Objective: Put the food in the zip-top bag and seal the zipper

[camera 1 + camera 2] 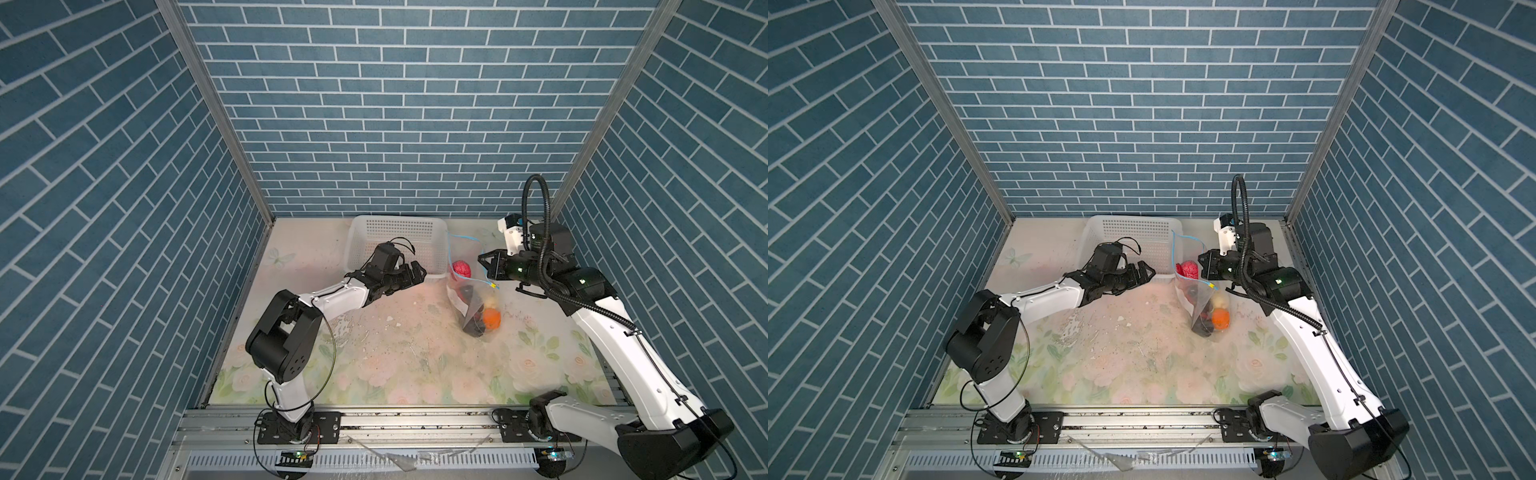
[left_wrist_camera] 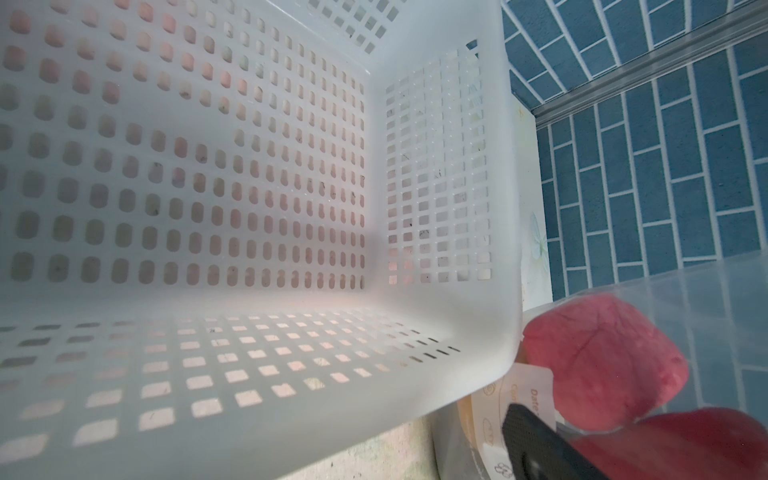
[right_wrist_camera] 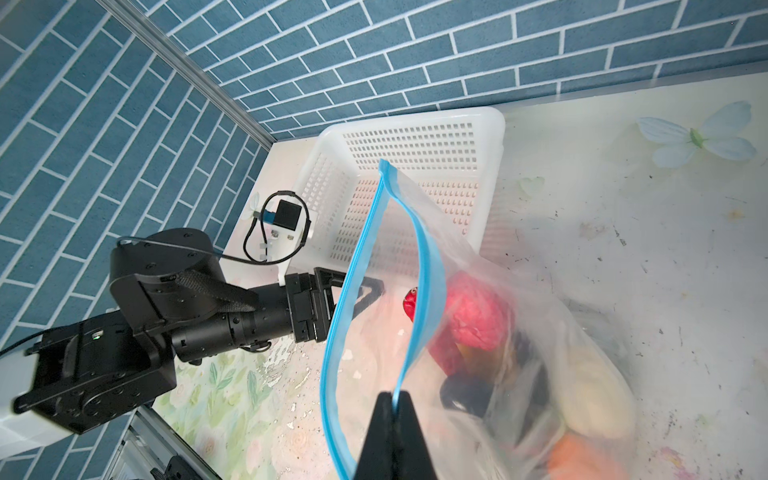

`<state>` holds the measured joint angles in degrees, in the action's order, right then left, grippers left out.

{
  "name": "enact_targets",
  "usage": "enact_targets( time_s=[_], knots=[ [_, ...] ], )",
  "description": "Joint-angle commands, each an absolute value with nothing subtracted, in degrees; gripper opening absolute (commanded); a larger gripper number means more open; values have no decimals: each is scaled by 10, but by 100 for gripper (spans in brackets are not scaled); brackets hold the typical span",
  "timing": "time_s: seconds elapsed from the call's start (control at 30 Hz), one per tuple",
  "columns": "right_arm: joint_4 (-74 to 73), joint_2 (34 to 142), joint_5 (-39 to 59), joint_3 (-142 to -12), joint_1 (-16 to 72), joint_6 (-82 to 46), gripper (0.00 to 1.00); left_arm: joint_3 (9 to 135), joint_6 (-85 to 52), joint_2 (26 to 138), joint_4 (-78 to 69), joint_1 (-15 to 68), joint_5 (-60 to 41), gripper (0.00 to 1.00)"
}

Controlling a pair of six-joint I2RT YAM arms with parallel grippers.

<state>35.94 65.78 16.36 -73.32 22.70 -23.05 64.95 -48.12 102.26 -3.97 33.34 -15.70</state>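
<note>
In both top views the left fingers (image 1: 417, 271) are spread wide with nothing between them. They are poised at the near right corner of the white basket (image 1: 395, 232), just left of the zip-top bag (image 1: 467, 297). Whether they touch the plastic cannot be told. In the left wrist view only one finger's dark tip (image 2: 536, 440) is seen, cut off by the frame edge. Most of that view is filled by the basket, and the bag's white label (image 2: 523, 399) is partly hidden behind it.

A broad stretch of floral tabletop (image 1: 374, 353) is left open between the two arms, nearer the camera than the bag. The back wall stands close behind the basket, and the basket's right side is just beside the bag.

The bag is held up at a slant, with its bottom resting on the tabletop. The zipper (image 3: 428, 266) is seen unsealed, its two blue strips bowed apart into a loop. The food is inside: a pink piece (image 1: 461, 269) near the mouth, and a black lump (image 1: 473, 328) and an orange piece (image 1: 492, 318) at the bottom. A pale piece (image 3: 598, 399) is blurred by the crinkled plastic. The right fingers (image 3: 392, 409) are closed flat on one strip of the zipper, short of the end where the strips meet, close to the yellow tab (image 1: 493, 285).
</note>
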Motion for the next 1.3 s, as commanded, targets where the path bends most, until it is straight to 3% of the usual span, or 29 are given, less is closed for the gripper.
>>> enact_targets(
  time_s=[0.0, 0.93, 1.27],
  knots=[
    [358, 663, 171, -734, 225, -217, 0, 680, -461, 1045, -51, 323, -164, 98],
    [365, 661, 166, -731, 225, -217, 0, 806, -443, 1165, -66, 288, -187, 93],
    [387, 666, 173, -738, 225, -207, 0, 719, -409, 991, 9, 332, -192, 87]
  ],
)
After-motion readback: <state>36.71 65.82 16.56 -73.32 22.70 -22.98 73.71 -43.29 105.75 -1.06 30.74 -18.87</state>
